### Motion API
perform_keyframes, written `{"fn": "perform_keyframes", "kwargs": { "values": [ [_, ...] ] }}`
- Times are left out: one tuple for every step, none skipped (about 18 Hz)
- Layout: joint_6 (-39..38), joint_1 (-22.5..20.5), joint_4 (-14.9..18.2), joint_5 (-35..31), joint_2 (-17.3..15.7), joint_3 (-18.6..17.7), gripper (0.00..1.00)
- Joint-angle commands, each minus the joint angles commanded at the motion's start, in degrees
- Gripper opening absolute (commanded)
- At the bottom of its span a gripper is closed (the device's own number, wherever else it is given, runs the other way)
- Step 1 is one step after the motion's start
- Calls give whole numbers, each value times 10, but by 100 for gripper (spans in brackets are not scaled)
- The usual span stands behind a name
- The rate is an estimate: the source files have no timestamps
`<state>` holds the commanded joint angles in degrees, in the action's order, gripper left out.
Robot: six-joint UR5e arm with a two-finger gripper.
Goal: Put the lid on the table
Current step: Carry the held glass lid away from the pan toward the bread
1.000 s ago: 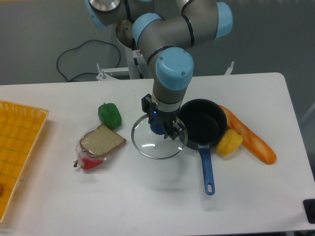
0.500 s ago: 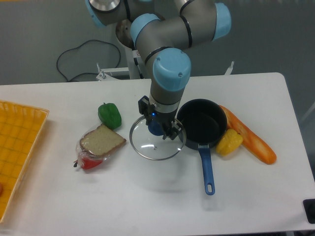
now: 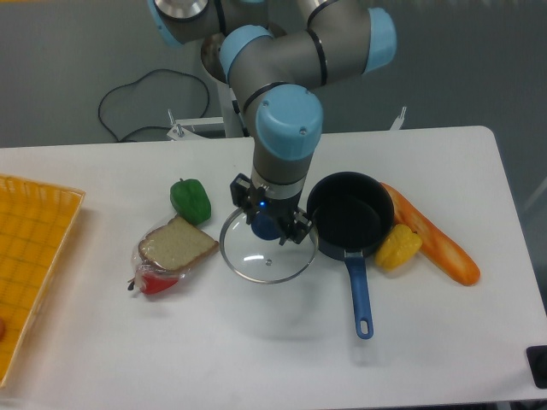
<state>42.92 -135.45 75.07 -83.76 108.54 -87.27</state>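
The lid [image 3: 268, 256] is a round clear glass disc with a thin metal rim and a blue centre knob. It hangs a little above the white table [image 3: 256, 342], casting a shadow below it, just left of the black pot [image 3: 350, 213]. My gripper [image 3: 270, 227] points straight down from above and is shut on the lid's blue knob. The fingers hide only the sides of the knob.
The black pot has a blue handle [image 3: 360, 290] pointing toward the front. A yellow pepper [image 3: 398, 248] and an orange baguette [image 3: 432, 235] lie right of it. A green pepper [image 3: 191, 200] and bagged bread [image 3: 173, 250] lie left. A yellow grid tray [image 3: 30, 265] sits at the far left.
The gripper has carried the lid a little to the left and toward the front, away from the pot. Nothing else has moved.
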Motion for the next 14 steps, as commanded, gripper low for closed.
{"fn": "perform_keyframes", "kwargs": {
  "values": [
    [-13, 4, -13, 1, 7, -1, 55],
    [-16, 6, -23, 2, 14, -3, 56],
    [-19, 7, -30, 11, 19, -3, 56],
    [-29, 7, -35, 31, 22, -3, 56],
    [-48, 7, -43, 57, 26, -3, 56],
    [-69, 6, -55, 76, 31, -3, 56],
    [-85, 5, -68, 84, 36, -4, 56],
    [-97, 5, -77, 84, 43, -4, 56],
    [-100, 6, -84, 83, 52, -4, 56],
    [-100, 7, -87, 83, 58, -4, 56],
    [-100, 7, -87, 83, 62, -4, 56],
    [-100, 6, -87, 83, 63, -4, 56],
    [-100, 5, -87, 83, 64, -4, 56],
    [-100, 5, -87, 83, 67, -4, 56]
  ]
}}
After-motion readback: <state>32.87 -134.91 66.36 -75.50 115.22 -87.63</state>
